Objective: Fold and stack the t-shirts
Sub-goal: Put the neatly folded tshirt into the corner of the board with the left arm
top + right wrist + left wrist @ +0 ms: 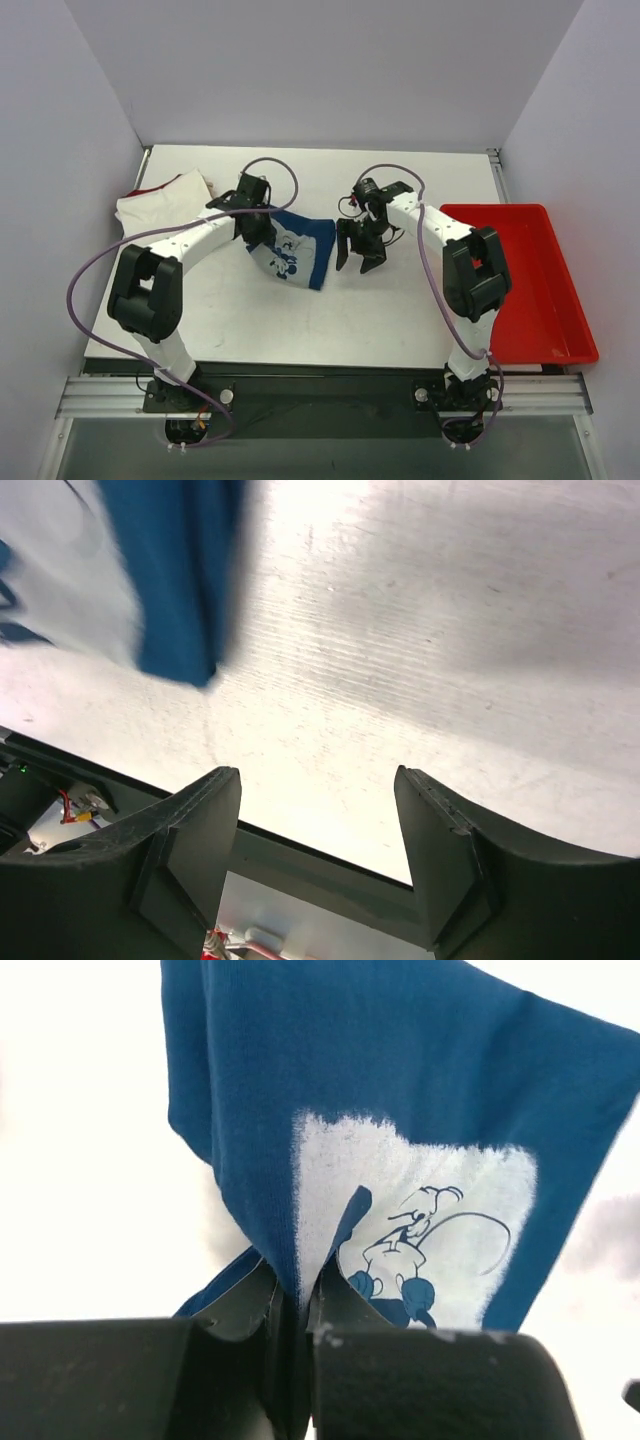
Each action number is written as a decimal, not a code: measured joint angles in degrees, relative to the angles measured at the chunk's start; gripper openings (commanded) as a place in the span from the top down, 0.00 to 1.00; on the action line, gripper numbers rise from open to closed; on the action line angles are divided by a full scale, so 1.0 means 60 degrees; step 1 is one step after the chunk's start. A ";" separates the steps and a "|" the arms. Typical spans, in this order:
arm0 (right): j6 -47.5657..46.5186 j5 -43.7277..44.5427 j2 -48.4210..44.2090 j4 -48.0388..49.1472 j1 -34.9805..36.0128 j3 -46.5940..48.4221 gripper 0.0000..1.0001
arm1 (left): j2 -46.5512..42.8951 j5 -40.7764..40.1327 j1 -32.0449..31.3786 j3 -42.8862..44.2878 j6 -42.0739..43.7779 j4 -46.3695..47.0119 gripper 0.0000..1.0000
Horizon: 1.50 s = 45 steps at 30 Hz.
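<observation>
A dark blue t-shirt (295, 250) with a white printed cartoon lies bunched near the table's middle. My left gripper (254, 232) is shut on its left edge. In the left wrist view the blue t-shirt (400, 1110) hangs up from my pinched left gripper (300, 1295), print facing the camera. A cream-white t-shirt (165, 202) with a red edge lies folded at the back left. My right gripper (358, 262) hovers open just right of the blue shirt, holding nothing. The right wrist view shows my right gripper (318, 780) over bare table, with the blue t-shirt (180, 580) at upper left.
A red plastic tray (530, 290) stands at the table's right edge, beside the right arm. The table's near edge and metal rail (320, 395) run along the bottom. White walls enclose the back and both sides.
</observation>
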 measured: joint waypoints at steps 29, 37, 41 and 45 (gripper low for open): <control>-0.0025 0.0051 -0.0277 -0.0007 -0.0295 -0.1100 0.36 | 0.1916 -0.1738 0.2007 0.6827 0.4102 -0.3974 1.00; -0.0029 0.0044 -0.0277 -0.0007 -0.0295 -0.1100 0.36 | 0.1916 -0.1464 0.2801 0.7461 0.4233 -0.4448 1.00; -0.0029 0.0040 -0.0277 -0.0004 -0.0295 -0.1100 0.36 | 0.1894 -0.1344 0.3118 0.7588 0.4262 -0.4626 1.00; -0.0029 -0.0022 -0.0277 -0.0004 -0.0291 -0.1107 0.36 | 0.1803 -0.1147 0.3384 0.7555 0.4291 -0.4663 1.00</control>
